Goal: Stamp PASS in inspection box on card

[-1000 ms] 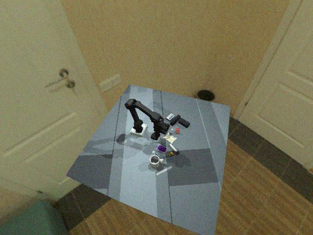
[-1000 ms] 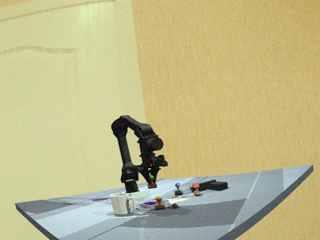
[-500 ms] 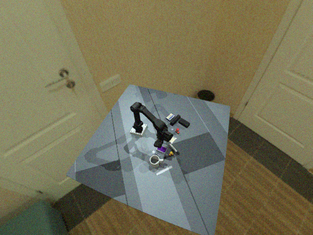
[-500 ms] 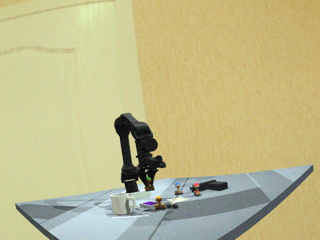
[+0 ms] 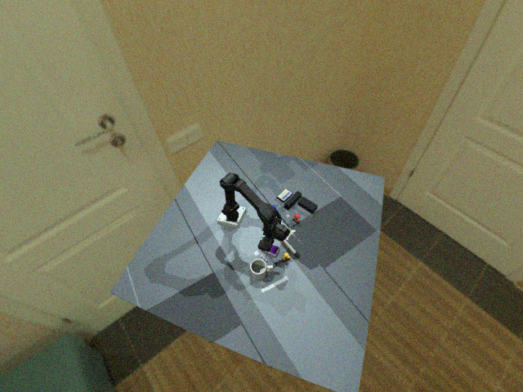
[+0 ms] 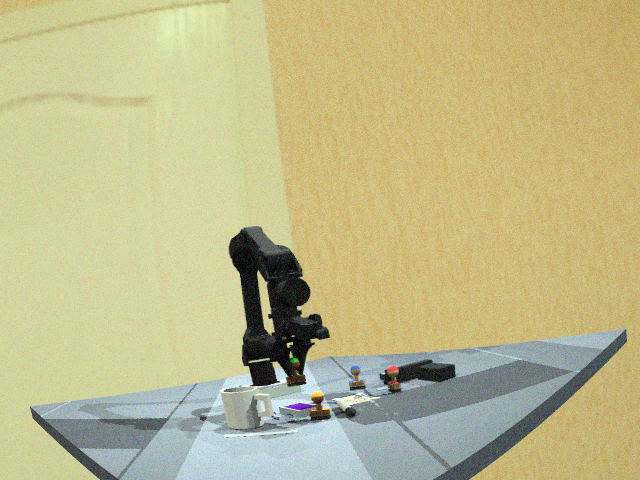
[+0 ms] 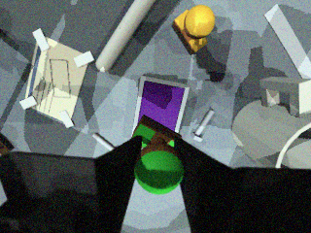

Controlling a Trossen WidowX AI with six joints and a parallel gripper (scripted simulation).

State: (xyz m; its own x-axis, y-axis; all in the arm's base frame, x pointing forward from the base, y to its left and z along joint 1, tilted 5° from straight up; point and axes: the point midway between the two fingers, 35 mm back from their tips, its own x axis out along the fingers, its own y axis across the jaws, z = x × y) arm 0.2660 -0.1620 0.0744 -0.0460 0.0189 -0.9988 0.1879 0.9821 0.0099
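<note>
The end effector (image 7: 156, 160) grips the green-knobbed stamp (image 7: 158, 171), nearly closed on its handle. It hangs over the purple ink pad's (image 7: 162, 104) 6 o'clock edge, presumably for inking.

Four stamps (image 6: 295, 371), one ink pad (image 7: 163, 103), one card (image 7: 54, 79), one mug (image 6: 240, 407).

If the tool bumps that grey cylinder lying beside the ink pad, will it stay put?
Probably not. The grey cylinder lies on its side, smooth and round, so it would likely roll. It looks stiff. With the card close beside it, a roll could nudge that.
</note>
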